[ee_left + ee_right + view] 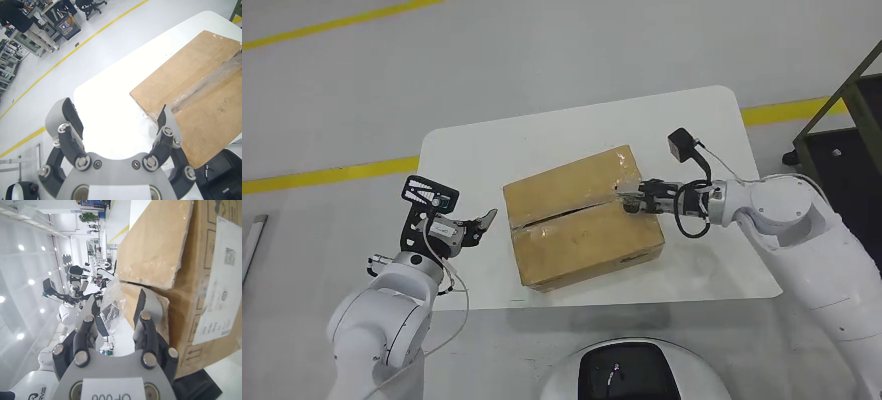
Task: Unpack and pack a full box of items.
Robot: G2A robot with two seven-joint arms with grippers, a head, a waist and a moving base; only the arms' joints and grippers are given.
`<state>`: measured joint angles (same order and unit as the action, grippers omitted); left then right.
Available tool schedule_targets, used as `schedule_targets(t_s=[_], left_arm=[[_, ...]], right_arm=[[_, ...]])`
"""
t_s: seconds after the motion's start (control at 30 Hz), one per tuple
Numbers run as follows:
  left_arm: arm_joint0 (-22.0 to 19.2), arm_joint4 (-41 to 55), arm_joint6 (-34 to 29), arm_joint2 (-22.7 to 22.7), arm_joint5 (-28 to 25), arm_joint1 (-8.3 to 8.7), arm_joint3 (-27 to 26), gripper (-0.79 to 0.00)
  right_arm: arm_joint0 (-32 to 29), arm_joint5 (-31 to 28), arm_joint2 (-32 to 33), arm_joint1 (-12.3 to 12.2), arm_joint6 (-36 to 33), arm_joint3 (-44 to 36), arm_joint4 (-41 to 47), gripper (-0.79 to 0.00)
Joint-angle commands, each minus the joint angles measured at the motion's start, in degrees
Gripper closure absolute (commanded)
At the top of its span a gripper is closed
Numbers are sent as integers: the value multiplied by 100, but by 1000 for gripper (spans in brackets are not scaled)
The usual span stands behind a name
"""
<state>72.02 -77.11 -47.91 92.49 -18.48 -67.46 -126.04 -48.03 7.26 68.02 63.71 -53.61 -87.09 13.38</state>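
A closed cardboard box point(582, 215) sits mid-table, its top flaps sealed along the seam with clear tape point(204, 83). My left gripper point(477, 222) hovers open over bare table just off the box's left end, its fingers point(72, 117) holding nothing; the box corner point(143, 102) lies close to one fingertip. My right gripper point(627, 196) is at the box's right end, level with the seam. It is open point(117, 306), and a loose, crumpled end of clear tape point(111, 311) stands up between its fingers, one finger point(143, 306) lying against the cardboard edge.
The white table point(692, 130) has free room around the box. A white label point(215, 285) is stuck on the box's end face. A dark metal frame point(842, 110) stands on the floor beyond the table's right edge.
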Motion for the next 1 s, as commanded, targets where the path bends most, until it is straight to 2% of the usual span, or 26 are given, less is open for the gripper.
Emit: schedule_targets(t_s=[0.0, 0.33, 0.47, 0.67, 0.73, 0.77, 0.8, 0.83, 0.87, 0.97], left_arm=[[0, 0, 0, 0, 0, 0, 0, -785], [38, -6, 94, 8, 38, 0, 17, -785], [143, 11, 247, 34, 93, 8, 28, -785], [180, 115, 273, 33, 173, 18, 85, -785], [185, 138, 294, 22, 182, 22, 105, -690], [185, 158, 308, 12, 194, 22, 126, -437], [178, 164, 326, 3, 209, 24, 145, -256], [168, 168, 348, -7, 232, 24, 170, -95], [162, 212, 368, -26, 268, 22, 204, 0], [109, 330, 427, -88, 354, 18, 295, 0]], right_arm=[[26, -68, -13, -5, 32, -24, -129, 0], [209, -620, -93, -16, -13, -195, -523, 0], [323, -1091, -138, -30, -190, -267, -773, 0], [559, -2132, -191, -68, -432, -336, -1495, 0], [620, -2319, -205, -66, -403, -305, -1529, 0], [652, -2385, -217, -65, -407, -281, -1541, 0], [692, -2428, -229, -67, -423, -254, -1609, 0], [723, -2468, -239, -67, -403, -229, -1661, 0], [741, -2503, -256, -65, -379, -198, -1676, 0], [815, -2667, -303, -58, -307, -98, -1766, 0]])
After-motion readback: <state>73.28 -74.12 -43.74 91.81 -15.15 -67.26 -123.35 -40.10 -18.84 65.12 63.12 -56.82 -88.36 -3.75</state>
